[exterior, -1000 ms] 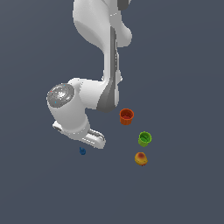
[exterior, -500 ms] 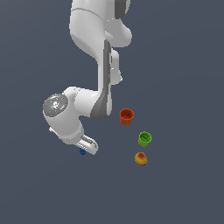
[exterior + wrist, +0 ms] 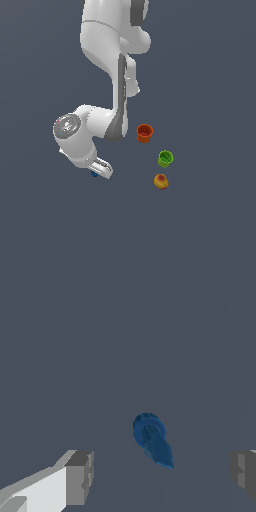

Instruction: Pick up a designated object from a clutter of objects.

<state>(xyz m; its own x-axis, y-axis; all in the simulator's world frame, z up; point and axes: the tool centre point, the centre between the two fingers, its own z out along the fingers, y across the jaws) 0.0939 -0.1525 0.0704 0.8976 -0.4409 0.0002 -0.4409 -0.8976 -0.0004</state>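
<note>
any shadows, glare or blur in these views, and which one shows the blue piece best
Exterior view: flat, even light, no cast shadows or glare, slightly soft; blue piece nearly hidden under the gripper. Wrist view: blue piece fully visible between the open fingers, edges slightly blocky.

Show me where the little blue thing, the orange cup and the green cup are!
little blue thing (image 3: 151, 440): wrist view, middle of its body.
orange cup (image 3: 144, 133): exterior view, its side wall below the rim.
green cup (image 3: 165, 159): exterior view, its side wall.

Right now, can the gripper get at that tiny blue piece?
Probably yes. In the wrist view the blue piece lies between the open gripper's fingers with nothing else near; the cups and the fruit sit well off to the exterior view's right.
</note>
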